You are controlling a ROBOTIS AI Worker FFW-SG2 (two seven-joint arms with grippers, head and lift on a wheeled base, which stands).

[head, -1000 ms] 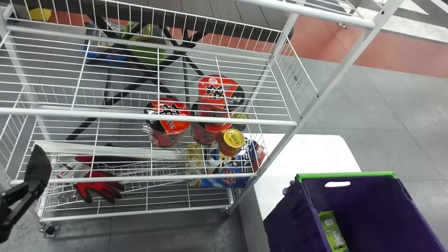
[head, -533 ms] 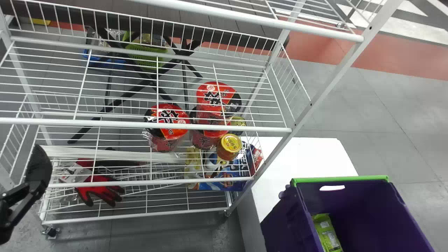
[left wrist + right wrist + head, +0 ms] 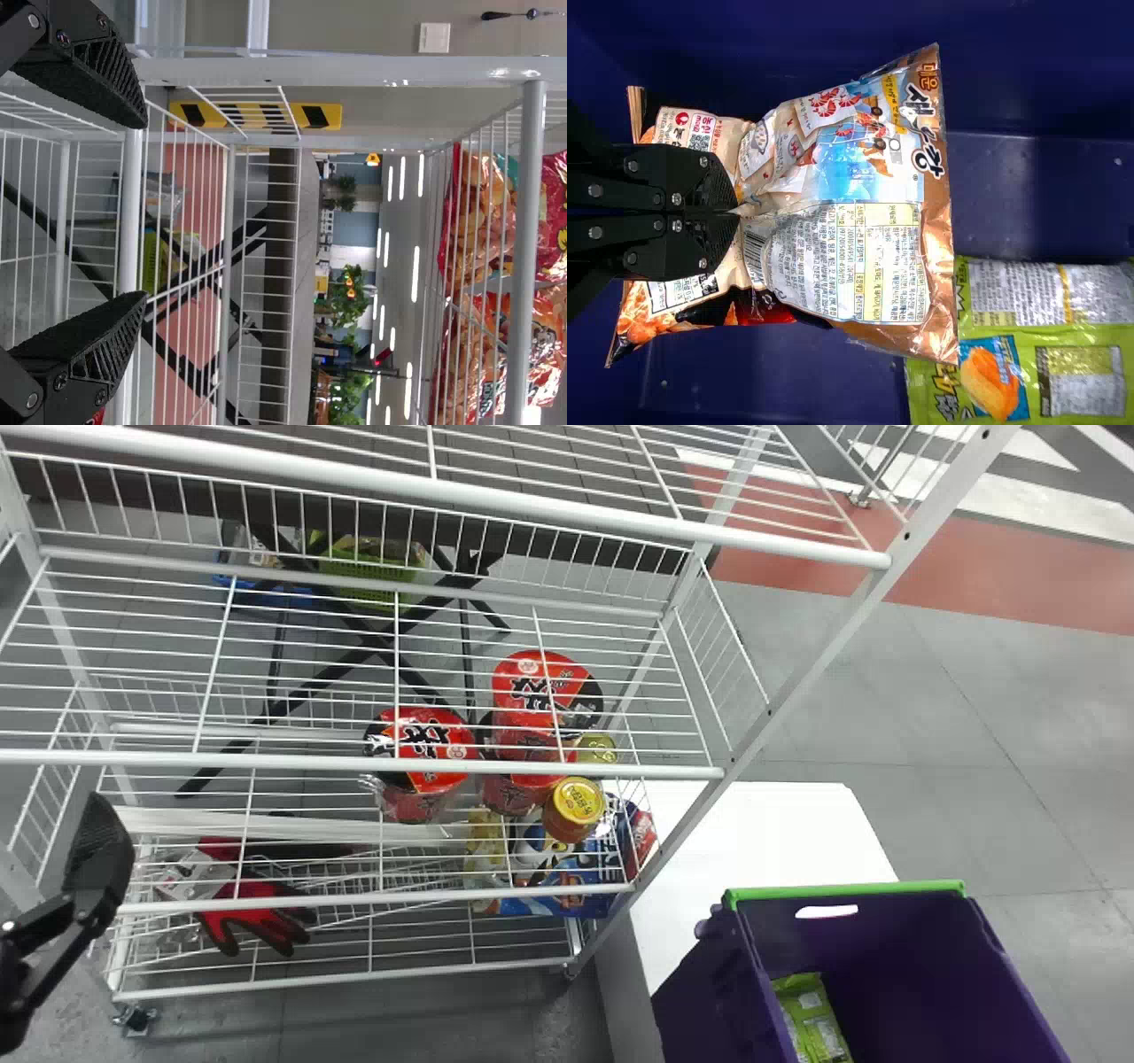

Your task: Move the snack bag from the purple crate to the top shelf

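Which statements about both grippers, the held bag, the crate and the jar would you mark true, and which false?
1. The fingers of the right gripper are closed on a snack bag. True.
2. The left gripper is clamped on a bag too. False: its fingers stand apart, with nothing held between them.
3. A green bag lies inside the purple crate. True.
4. The held snack bag is resting on the top shelf. False: it is in or just over the purple crate.
5. The yellow-lidded jar is in the purple crate. False: it is on the wire rack, near the red noodle tubs.
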